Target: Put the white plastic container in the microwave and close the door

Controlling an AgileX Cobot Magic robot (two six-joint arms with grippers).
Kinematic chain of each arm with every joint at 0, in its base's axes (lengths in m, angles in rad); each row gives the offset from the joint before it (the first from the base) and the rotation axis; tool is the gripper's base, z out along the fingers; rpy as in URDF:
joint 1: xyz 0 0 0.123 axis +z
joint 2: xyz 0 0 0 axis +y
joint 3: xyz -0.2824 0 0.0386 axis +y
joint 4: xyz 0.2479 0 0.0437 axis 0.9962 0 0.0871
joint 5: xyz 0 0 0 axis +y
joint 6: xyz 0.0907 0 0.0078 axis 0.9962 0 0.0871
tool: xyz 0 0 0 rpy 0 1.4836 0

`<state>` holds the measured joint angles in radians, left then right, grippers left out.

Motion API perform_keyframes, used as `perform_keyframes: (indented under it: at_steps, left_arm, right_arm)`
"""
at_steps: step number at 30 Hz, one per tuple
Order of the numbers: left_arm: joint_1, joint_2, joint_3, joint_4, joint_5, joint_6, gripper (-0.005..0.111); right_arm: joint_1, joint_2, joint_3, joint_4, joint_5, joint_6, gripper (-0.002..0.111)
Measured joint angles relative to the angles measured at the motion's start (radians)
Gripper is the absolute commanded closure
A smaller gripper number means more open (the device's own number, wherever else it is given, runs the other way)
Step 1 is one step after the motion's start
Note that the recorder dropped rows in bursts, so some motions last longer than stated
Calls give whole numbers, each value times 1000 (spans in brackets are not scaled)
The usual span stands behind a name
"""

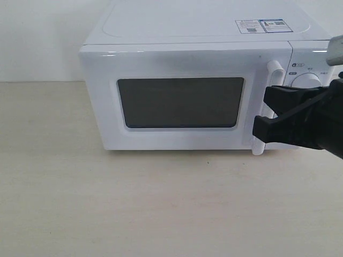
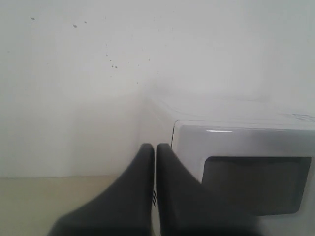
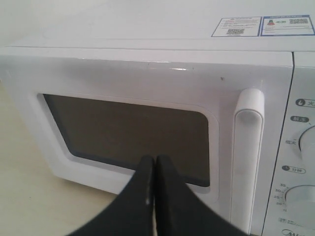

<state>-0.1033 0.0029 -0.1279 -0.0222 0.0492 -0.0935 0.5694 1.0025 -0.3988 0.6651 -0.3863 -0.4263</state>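
Observation:
The white microwave point(image 1: 134, 24) stands at the back of the table with its door point(image 1: 102, 101) shut flat against the body. The dark mesh window point(image 1: 181, 103) shows nothing behind it. The white plastic container is out of view. My right gripper point(image 1: 261, 111) is shut and empty, hovering just in front of the tall bar handle point(image 1: 275, 69). The right wrist view has its fingers point(image 3: 147, 182) pressed together below the window point(image 3: 123, 132), with the handle point(image 3: 247, 147) beside them. My left gripper point(image 2: 155, 146) is shut and empty near the microwave's point(image 2: 231, 142) far corner.
Two stickers point(image 1: 260, 25) lie on the microwave's top. A round knob point(image 1: 306, 80) sits on the control panel behind my right arm. A white wall point(image 1: 37, 37) stands behind. The pale wooden tabletop point(image 1: 134, 203) stretches in front of the microwave.

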Motion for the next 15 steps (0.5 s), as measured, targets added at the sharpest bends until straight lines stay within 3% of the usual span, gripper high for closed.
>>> perform_keyframes:
  at_steps: [6,15]
  left_arm:
    - [0,0,119,-7,-105,-24,103]
    - [0,0,124,-7,-127,19,103]
  right_arm:
    - [0,0,0,0,0,0,109]
    - [0,0,0,0,0,0,109]
